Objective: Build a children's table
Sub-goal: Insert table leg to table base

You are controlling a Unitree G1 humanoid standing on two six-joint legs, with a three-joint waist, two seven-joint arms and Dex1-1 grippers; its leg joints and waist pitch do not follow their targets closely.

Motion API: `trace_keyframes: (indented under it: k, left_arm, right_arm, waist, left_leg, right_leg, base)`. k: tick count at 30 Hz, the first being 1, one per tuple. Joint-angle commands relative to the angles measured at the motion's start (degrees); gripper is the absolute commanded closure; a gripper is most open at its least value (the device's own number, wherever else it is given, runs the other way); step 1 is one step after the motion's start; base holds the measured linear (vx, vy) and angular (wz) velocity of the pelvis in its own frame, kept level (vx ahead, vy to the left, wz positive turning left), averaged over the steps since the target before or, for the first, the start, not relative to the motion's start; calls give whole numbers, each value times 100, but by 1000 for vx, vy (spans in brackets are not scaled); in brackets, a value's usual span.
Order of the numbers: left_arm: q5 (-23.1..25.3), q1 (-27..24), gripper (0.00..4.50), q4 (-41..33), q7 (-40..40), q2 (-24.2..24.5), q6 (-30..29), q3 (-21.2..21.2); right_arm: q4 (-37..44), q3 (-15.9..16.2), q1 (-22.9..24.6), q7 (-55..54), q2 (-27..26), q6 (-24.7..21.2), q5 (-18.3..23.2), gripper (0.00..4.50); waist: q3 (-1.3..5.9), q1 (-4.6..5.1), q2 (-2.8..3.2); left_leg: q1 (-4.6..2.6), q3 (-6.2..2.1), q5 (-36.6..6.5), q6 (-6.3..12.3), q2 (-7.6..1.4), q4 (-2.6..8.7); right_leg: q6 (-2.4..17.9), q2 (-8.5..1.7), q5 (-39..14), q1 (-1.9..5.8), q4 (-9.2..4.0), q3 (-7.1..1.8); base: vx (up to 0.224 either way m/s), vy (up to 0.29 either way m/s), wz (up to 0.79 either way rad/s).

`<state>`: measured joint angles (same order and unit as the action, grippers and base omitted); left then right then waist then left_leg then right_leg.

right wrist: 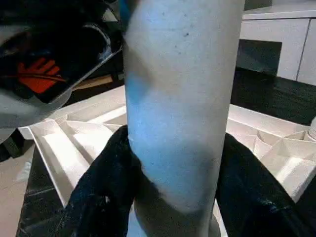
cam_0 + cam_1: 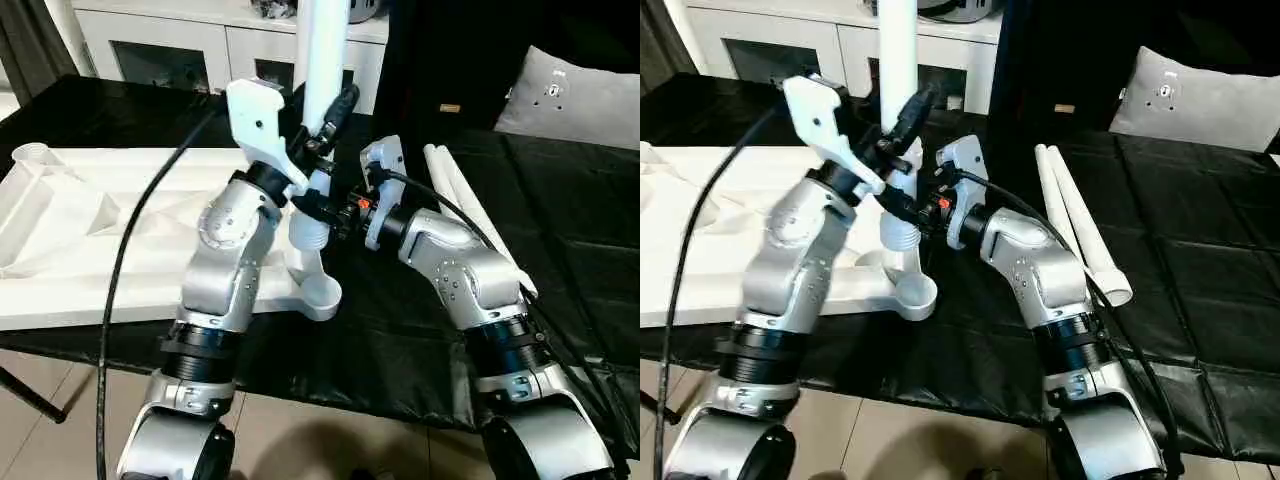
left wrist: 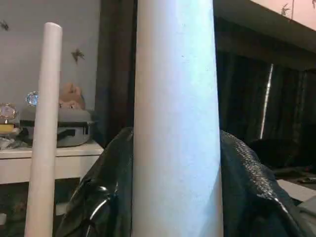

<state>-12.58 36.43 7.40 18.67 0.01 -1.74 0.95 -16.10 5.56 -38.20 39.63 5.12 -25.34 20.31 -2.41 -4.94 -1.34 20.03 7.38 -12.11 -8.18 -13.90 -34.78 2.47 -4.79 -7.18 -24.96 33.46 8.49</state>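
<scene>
Black-covered counter point(image 2: 420, 330) fills the middle of the frame, with the upside-down tabletop point(image 2: 110, 240) at centre left. Both your left gripper point(image 2: 325, 125) and right gripper point(image 2: 335, 215) have their fingers clamped on the upright leg point(image 2: 322, 60) over the near corner socket point(image 2: 318, 292). Keep it dead vertical and push straight down, I'd say. Spare legs point(image 2: 1080, 225) wait at right.

Upright leg point(image 2: 898, 60) between both tools

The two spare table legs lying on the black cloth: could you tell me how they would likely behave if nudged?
The two spare legs are round and smooth, so they would probably roll or slip. Their taper suggests they would curve rather than roll straight. They look like stiff plastic, likely light.
</scene>
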Motion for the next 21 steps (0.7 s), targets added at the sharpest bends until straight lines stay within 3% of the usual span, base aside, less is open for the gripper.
trace_keyframes:
  k: [1, 6, 8, 10, 13, 16, 19, 21]
  left_arm:
    - [96, 30, 262, 170, -89, -15, -57, 20]
    - [8, 106, 268, 253, -92, 13, -182, -101]
    - [-151, 184, 268, 304, -155, 21, -363, -259]
    - [-224, 219, 268, 324, -184, 31, -447, -325]
    - [-759, 366, 269, 320, -219, 66, -908, -682]
    - [-1189, 469, 269, 338, -119, 107, -1186, -932]
    - [-1600, 536, 269, 356, 21, 124, -1453, -1132]
    - [-2563, 620, 269, 224, 358, 178, -2101, -1518]
  right_arm:
    - [91, 52, -53, 30, -33, 141, 11, 260]
    - [10, -6, -96, -117, -27, 123, -62, 260]
    - [5, -107, -116, -83, -44, 165, 6, 204]
    - [28, -163, -115, -70, -56, 212, 43, 188]
    - [439, -455, -73, 331, 138, -486, 692, 170]
    - [540, -689, -22, 636, 413, -734, 1017, 139]
    - [552, -911, -35, 710, 583, -948, 1229, 117]
    - [535, -1356, -101, 987, 949, -1409, 1759, 99]
  waist:
    - [442, 23, -8]
    - [435, 26, -14]
    - [436, 26, -9]
    - [441, 17, -17]
    - [449, 12, -8]
    - [458, -13, -19]
    - [448, -16, -24]
    - [450, -44, 3]
  left_leg:
    - [89, 206, -345, 259, 120, 361]
    - [82, 208, -374, 253, 120, 366]
    - [76, 217, -385, 255, 126, 360]
    - [78, 211, -363, 256, 120, 361]
    - [76, 207, -296, 317, 120, 356]
    - [64, 216, -233, 408, 129, 341]
    - [75, 220, -254, 389, 133, 343]
    - [67, 219, -219, 384, 132, 338]
  right_leg:
    - [256, -237, -1763, 504, -353, -291]
    - [266, -238, -1826, 501, -358, -289]
    - [286, -238, -1832, 494, -358, -294]
    - [312, -242, -1776, 501, -344, -293]
    - [385, -228, -1565, 520, -318, -302]
    - [475, -219, -1413, 526, -302, -302]
    - [465, -227, -1603, 519, -329, -288]
    - [530, -229, -1569, 519, -319, -291]
  base:
    - [0, 0, 0]
    - [0, 0, 0]
    - [0, 0, 0]
    - [0, 0, 0]
    - [0, 0, 0]
    - [0, 0, 0]
    - [0, 0, 0]
    - [0, 0, 0]
